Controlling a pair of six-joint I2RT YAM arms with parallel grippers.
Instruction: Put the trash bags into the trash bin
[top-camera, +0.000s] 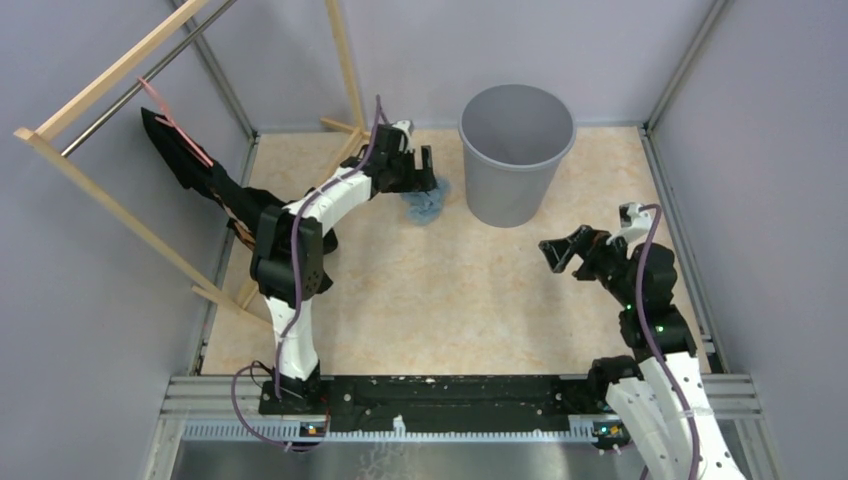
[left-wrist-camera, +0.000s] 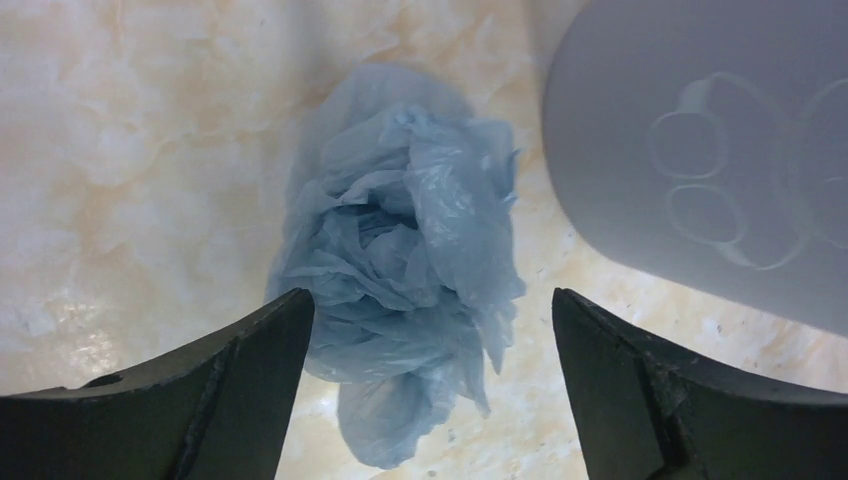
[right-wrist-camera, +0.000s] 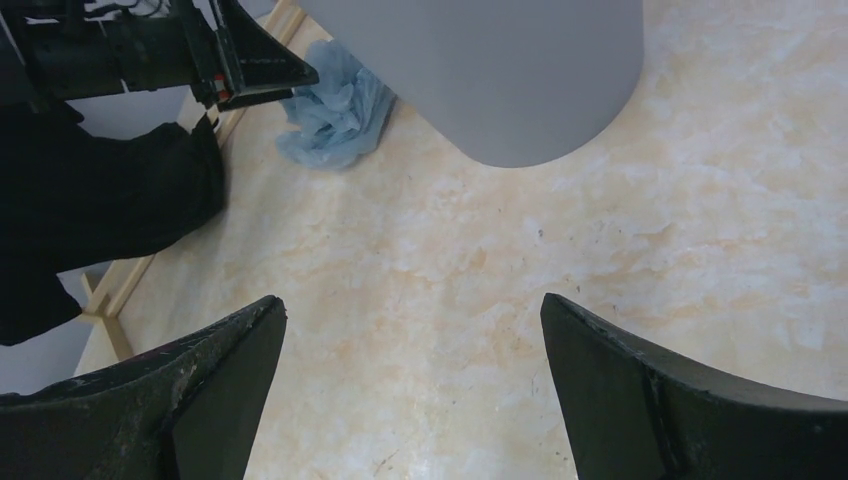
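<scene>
- The bag (left-wrist-camera: 400, 250) lies crumpled on the table (top-camera: 450, 300), just beside the bin (top-camera: 517, 160).
- The step in hand looks like the grasp: the left gripper (left-wrist-camera: 430, 310) hangs over the bag, jaws spread either side.
- Next: lower, pinch the film, lift it over the rim.
- The right gripper (right-wrist-camera: 415, 315) is spread and holds nothing, well apart.

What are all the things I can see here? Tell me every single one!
trash bag: one, pale blue, crumpled on the table right beside the bin
trash bin: one, grey, standing upright at the far side
black cloth: one, black, on a pink hanger, hanging on the rack
wooden rack: one, light wood, at the left edge
table: one, beige marbled, under everything
left gripper: one, black, open over the bag
right gripper: one, black, open, holding nothing
</scene>
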